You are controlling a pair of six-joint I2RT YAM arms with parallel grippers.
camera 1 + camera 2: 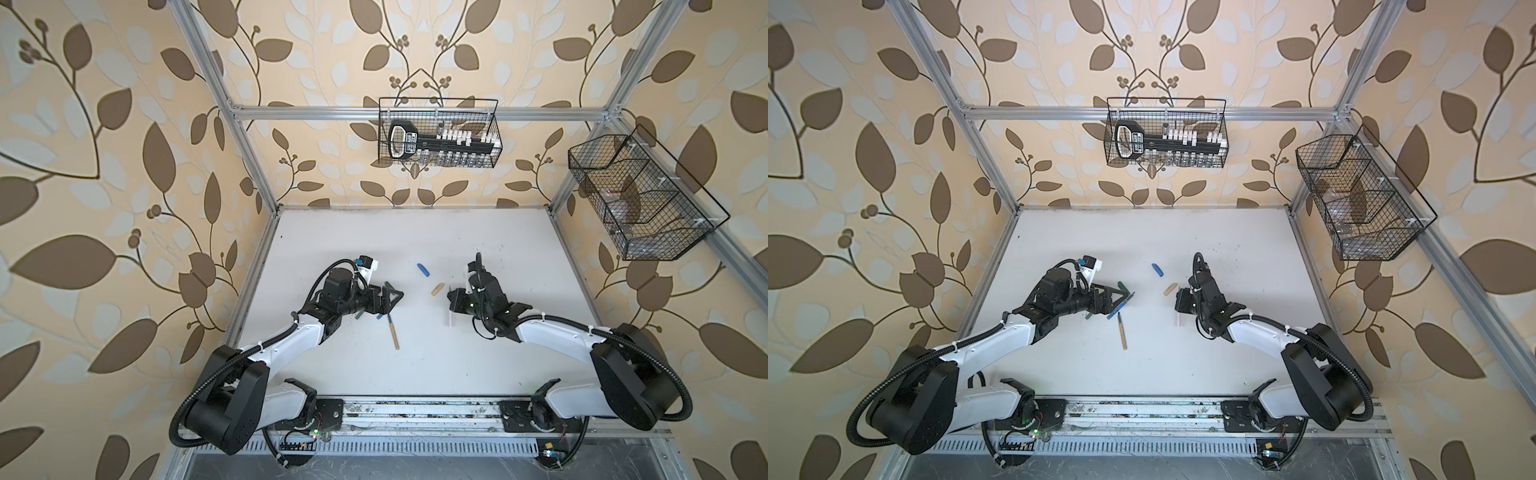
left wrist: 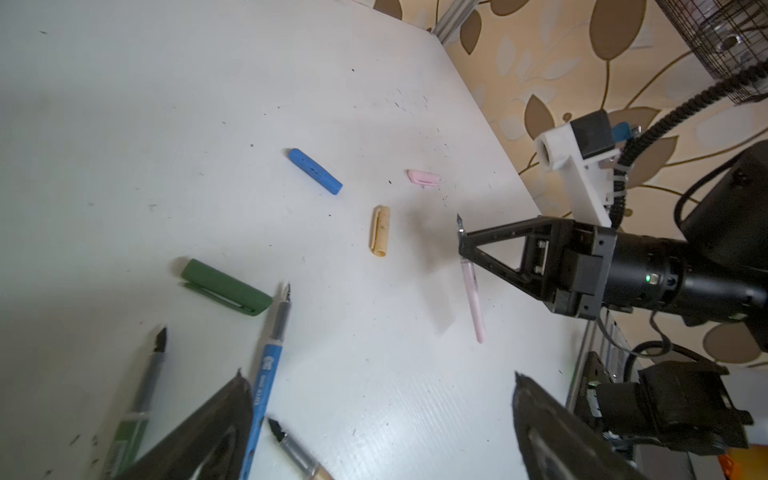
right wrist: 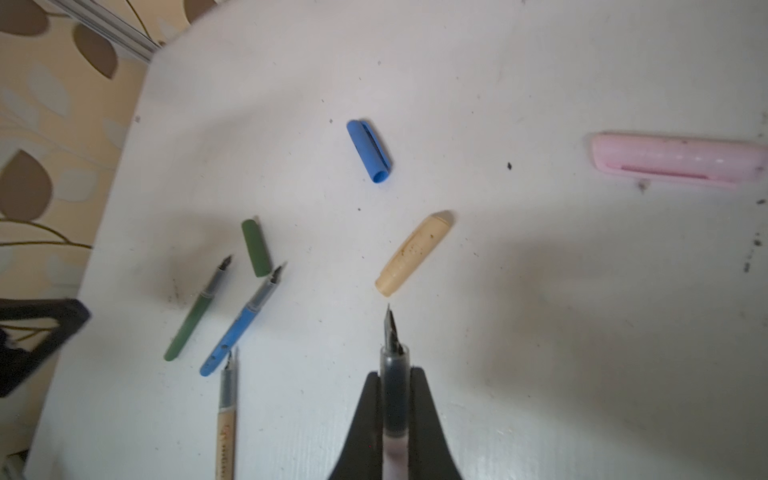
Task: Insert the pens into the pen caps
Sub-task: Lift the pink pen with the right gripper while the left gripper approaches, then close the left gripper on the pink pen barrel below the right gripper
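Both arms wear white link shells with black joint housings, the left arm and the right arm alike. A black ribbed hose runs along each. The right gripper has black triangular open-frame fingers, a small green light on its round black wrist, and a white camera bracket fixed with cable ties.

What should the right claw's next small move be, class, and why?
Probably swing the right claw, shut on the pink pen, toward the pink cap: it lies free, off to one side, while the nib points at the tan cap instead.
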